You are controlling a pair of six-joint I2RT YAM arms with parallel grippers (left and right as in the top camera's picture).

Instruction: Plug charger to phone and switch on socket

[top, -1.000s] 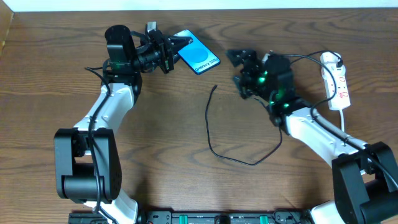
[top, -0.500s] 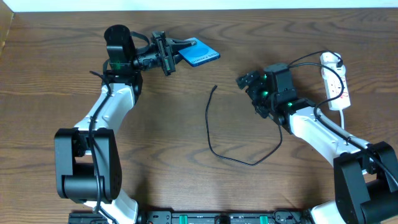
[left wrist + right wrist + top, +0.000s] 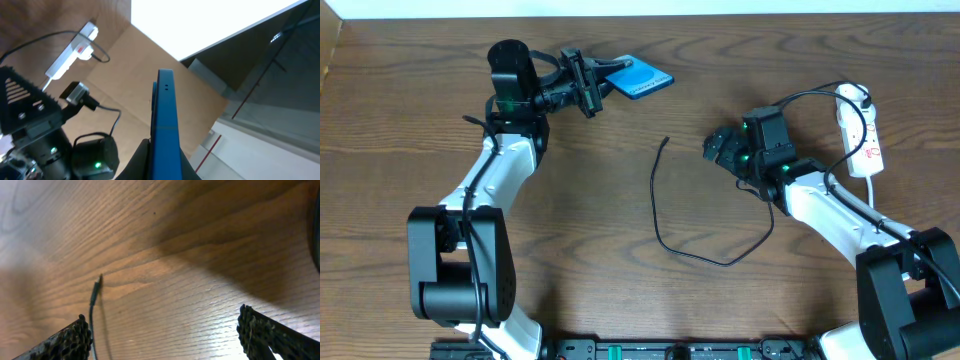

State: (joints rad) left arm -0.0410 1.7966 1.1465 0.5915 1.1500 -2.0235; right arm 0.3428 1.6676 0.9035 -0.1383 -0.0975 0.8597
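Note:
My left gripper point(image 3: 602, 82) is shut on the blue phone point(image 3: 640, 81) and holds it slightly tilted above the table's far side. In the left wrist view the phone point(image 3: 164, 125) shows edge-on between the fingers point(image 3: 164, 167). The thin black charger cable point(image 3: 665, 225) lies loose on the table, its connector tip point(image 3: 666, 141) pointing up-right; the tip also shows in the right wrist view point(image 3: 96, 290). My right gripper point(image 3: 717, 148) is open and empty, right of the tip; in the right wrist view its fingers point(image 3: 165, 335) spread wide. The white socket strip point(image 3: 861, 130) lies at the far right.
The strip's white cord and a black cable point(image 3: 800, 97) run behind my right arm. The strip also shows in the left wrist view point(image 3: 72, 50). The table's far edge point(image 3: 720, 14) lies just behind the phone.
My left gripper has tilted the phone a little, screen still facing up. My right gripper has lowered and turned toward the cable tip.

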